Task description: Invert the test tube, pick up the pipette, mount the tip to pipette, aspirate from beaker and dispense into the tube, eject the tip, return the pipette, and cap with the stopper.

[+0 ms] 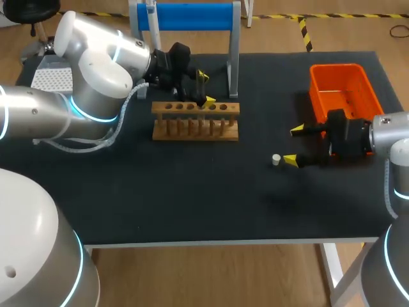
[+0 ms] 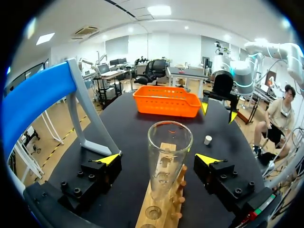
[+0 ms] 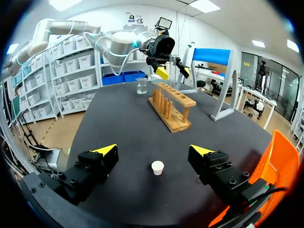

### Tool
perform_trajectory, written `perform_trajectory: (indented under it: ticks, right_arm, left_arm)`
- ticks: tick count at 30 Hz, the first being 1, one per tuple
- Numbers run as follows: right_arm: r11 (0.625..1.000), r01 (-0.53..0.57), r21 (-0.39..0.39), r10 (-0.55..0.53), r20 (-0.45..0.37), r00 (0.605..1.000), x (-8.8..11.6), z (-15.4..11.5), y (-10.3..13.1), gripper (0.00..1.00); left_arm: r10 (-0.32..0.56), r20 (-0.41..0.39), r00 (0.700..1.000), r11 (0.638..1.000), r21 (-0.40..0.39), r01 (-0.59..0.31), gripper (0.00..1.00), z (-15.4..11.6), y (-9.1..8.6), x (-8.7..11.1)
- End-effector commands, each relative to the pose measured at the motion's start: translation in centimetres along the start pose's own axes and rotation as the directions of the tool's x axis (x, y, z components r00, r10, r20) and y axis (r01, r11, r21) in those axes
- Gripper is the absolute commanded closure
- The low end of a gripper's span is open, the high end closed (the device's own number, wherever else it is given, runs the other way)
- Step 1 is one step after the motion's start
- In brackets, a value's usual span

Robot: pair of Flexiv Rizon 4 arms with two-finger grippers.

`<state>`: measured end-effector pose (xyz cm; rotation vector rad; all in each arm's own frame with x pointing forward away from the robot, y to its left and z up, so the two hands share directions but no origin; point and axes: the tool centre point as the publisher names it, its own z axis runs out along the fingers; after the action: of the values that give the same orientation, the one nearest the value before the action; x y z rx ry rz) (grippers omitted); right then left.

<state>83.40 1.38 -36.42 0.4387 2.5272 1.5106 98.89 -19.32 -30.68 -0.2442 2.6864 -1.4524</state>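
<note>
A clear test tube (image 2: 168, 161) stands upright, mouth up, in the wooden rack (image 1: 195, 120). My left gripper (image 1: 206, 89) hangs over the rack. In its wrist view its yellow-tipped fingers (image 2: 109, 159) stand wide on both sides of the tube without touching it. A small white stopper (image 1: 276, 159) lies on the black table. My right gripper (image 1: 293, 145) is open just right of the stopper (image 3: 157, 167), which lies just beyond its spread fingertips (image 3: 107, 149). A glass beaker (image 3: 141, 85) stands past the rack (image 3: 171, 107), near the left gripper (image 3: 171, 71).
An orange basket (image 1: 345, 89) sits at the back right, close behind my right wrist. A blue-topped stand (image 1: 185, 16) rises behind the rack, with one grey leg (image 1: 234, 64) beside the rack's right end.
</note>
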Motion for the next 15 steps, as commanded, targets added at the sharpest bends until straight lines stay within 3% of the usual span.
perform_trajectory:
  ticks: [1, 15]
  right_arm:
    - [1.000, 0.003, 0.012, -0.003, -0.002, 1.000, 0.2, 0.5, -0.5, 0.00]
    - [0.999, 0.002, 0.051, -0.001, -0.010, 1.000, 0.1, 1.3, -1.6, 0.00]
  left_arm:
    - [-0.001, -0.002, 1.000, 1.000, -0.003, 0.001, 0.00, 0.0, 0.0, -0.1]
    - [-0.001, -0.002, 1.000, 1.000, -0.003, 0.001, 0.00, 0.0, 0.0, -0.1]
